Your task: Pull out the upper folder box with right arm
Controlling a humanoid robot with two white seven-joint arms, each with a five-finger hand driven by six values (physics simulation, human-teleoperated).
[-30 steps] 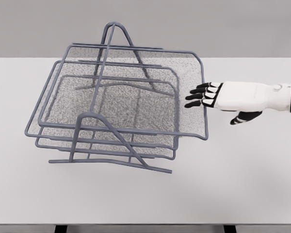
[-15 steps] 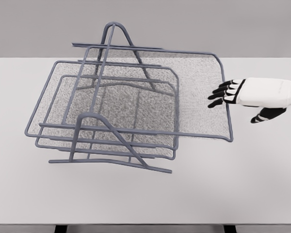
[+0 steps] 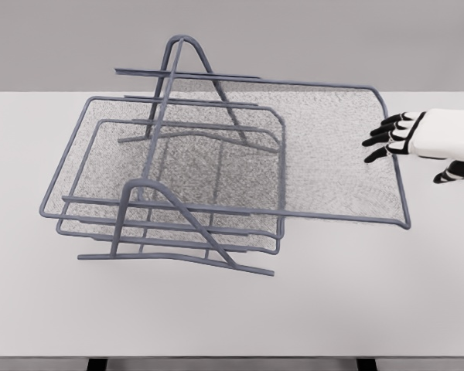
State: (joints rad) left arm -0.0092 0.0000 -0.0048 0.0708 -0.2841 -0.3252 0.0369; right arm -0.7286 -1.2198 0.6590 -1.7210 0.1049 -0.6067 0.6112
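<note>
A: Right hand [image 3: 406, 139] first, though it sits far right of frame: fingers hooked over the near-right rim of the upper folder box [image 3: 325, 147], thumb hanging free below. Hooked, not clamped, enough to drag a tray along its runners.

B: Left to right then?

A: Wire rack [image 3: 166, 147] centre-left on the white table [image 3: 232, 309]; two lower trays [image 3: 170, 178] seated inside its frame. Upper box sticks out far right of the rack, left part apparently on the rails.

B: Progress?

A: Mostly out, I'd judge. Left arm not visible.
</note>
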